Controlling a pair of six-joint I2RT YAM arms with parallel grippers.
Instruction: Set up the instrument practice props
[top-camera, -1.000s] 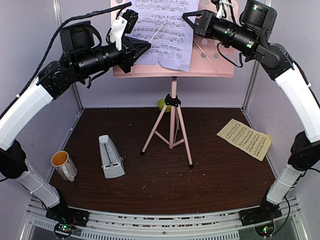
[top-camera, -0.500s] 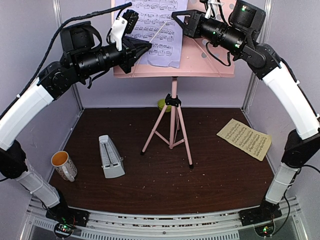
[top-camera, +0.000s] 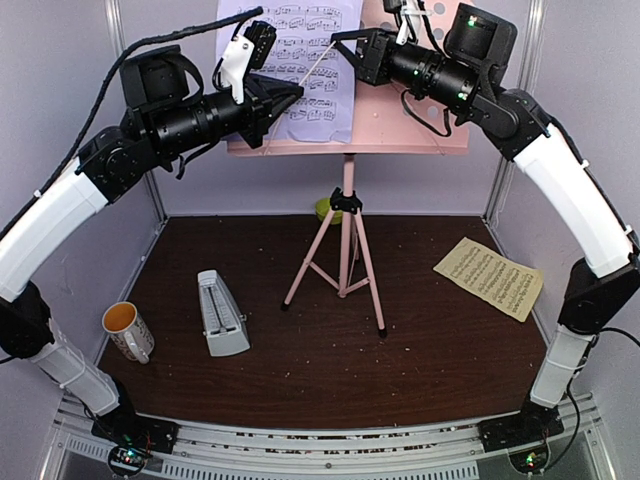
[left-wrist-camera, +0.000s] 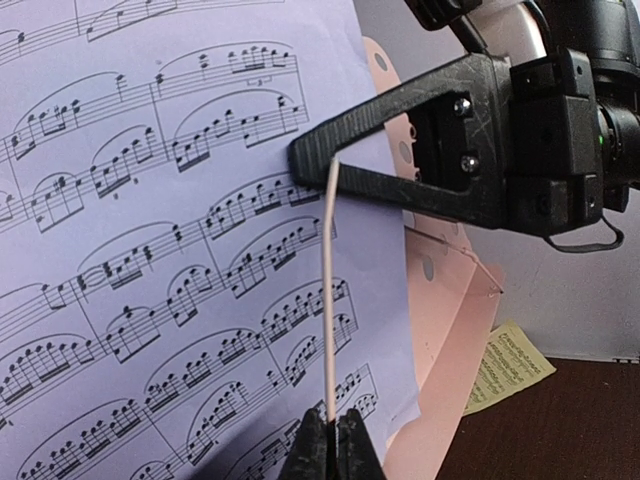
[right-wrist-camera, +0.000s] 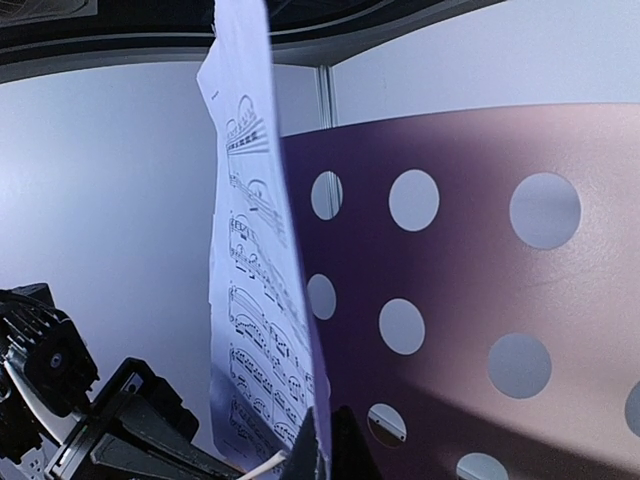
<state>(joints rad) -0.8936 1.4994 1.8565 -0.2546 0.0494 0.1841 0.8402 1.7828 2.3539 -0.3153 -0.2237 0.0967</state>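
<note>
Clerk: Overhead?
Checker: At 12 o'clock, lavender page (top-camera: 300, 60) on pink stand desk (top-camera: 400, 125); yellow page (top-camera: 490, 278), 3 o'clock.
Clerk: Left wrist?
Checker: Clamped on white rod (left-wrist-camera: 329, 300), left gripper (left-wrist-camera: 331, 425).
Clerk: Right wrist?
Checker: Pinching lavender page edge, right gripper (right-wrist-camera: 325, 445).

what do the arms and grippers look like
Left arm and right arm: white lower shells, black upper links. The right has green lights. Left gripper and right gripper are black, tapering to points. A white bracket sits on the left wrist; a thick black cable runs off it.

Top camera looks down; wrist cameras closely share the lavender page (left-wrist-camera: 170, 300).
</note>
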